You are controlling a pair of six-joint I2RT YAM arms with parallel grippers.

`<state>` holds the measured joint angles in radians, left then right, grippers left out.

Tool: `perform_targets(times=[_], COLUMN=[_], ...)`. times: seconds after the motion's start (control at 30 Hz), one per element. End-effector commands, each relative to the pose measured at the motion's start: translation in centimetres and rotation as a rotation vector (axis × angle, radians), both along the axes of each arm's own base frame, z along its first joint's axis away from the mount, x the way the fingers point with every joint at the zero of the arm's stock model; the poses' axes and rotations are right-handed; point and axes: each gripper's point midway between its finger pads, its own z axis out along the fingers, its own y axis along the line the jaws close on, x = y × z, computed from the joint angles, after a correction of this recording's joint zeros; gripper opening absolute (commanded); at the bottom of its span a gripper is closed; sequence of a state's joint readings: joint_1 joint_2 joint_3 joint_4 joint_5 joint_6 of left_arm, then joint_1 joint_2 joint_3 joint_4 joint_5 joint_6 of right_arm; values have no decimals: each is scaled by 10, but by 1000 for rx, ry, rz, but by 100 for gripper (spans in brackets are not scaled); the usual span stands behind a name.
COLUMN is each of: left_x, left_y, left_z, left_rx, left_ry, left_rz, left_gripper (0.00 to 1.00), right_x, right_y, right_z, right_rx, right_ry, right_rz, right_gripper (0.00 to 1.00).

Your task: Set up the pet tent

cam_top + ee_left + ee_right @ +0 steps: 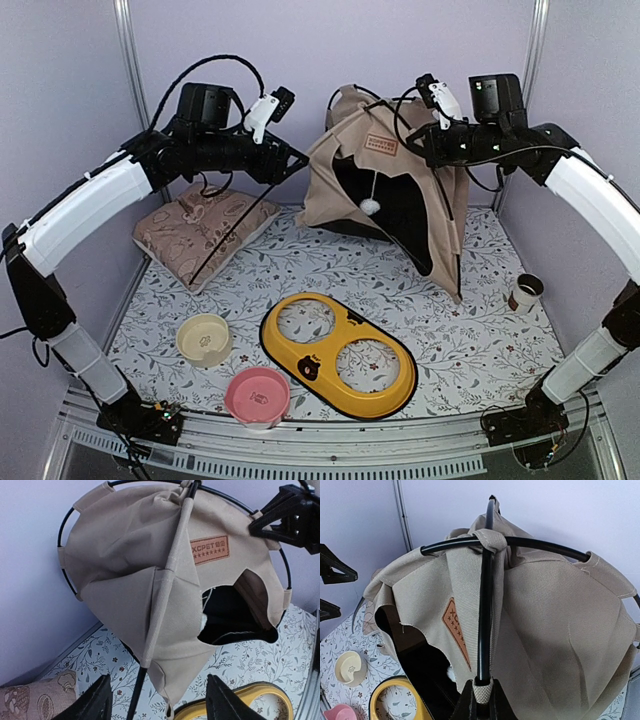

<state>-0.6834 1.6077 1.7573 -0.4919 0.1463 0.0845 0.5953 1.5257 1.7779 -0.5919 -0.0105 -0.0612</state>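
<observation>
The beige pet tent (400, 190) stands slumped at the back centre, its brown label (381, 143) and white pom-pom (370, 207) over the dark doorway. A thin black pole (235, 230) slants from its left corner down toward the pillow. My left gripper (295, 165) is open at that corner; in the left wrist view the pole (135, 695) and a fabric corner of the tent (135, 580) hang between the spread fingers (95, 702), untouched. My right gripper (482, 700) is shut on a webbing loop with a pole end at the tent's (545, 630) upper right, holding it up (418, 148).
A tan floral pillow (200, 230) lies at the back left. A yellow double-bowl holder (340, 355), a cream bowl (204, 338) and a pink bowl (257, 393) sit at the front. A paper cup (524, 292) stands at the right. Walls close in behind and beside.
</observation>
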Motion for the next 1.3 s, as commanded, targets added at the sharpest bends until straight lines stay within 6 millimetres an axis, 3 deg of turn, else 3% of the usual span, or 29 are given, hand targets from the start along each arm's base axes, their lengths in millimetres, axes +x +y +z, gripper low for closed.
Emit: perform_targets(times=[0.0,0.23,0.33,0.4,0.53,0.67,0.77,0.87,1.0,1.13,1.27], left_x=[-5,-1,-2,-5,-21,-42,-58,-72,-82,-78,-63], left_y=[-18,-32,-39,-42,-38,-21,-6,-2,-9,-14,3], left_z=[3,-7,-19,-29,-53,-90,-107,-122,-126,-114,-90], left_rx=[47,71,87,96,96,99,79,47,17,-6,-30], left_ry=[-58,-79,-67,-52,-11,52,91,138,160,125,60], left_rz=[-35,-49,-60,-64,-78,-74,-68,-82,-104,-68,56], left_gripper=[62,51,28,18,14,13,13,11,4,3,17], right_x=[-23,-29,-23,-14,11,38,50,59,67,65,58], right_y=[3,-1,-4,-14,-51,-97,-113,-115,-108,-102,-100], right_z=[29,25,26,26,27,24,21,16,13,12,10], right_rx=[46,30,47,68,122,197,213,216,242,255,241], right_ry=[-76,-81,-76,-66,-43,-4,5,9,29,41,46], right_rz=[89,104,90,55,-51,-170,-205,-220,-198,-167,-138], right_gripper=[0,0,0,0,0,0,0,0,0,0,0])
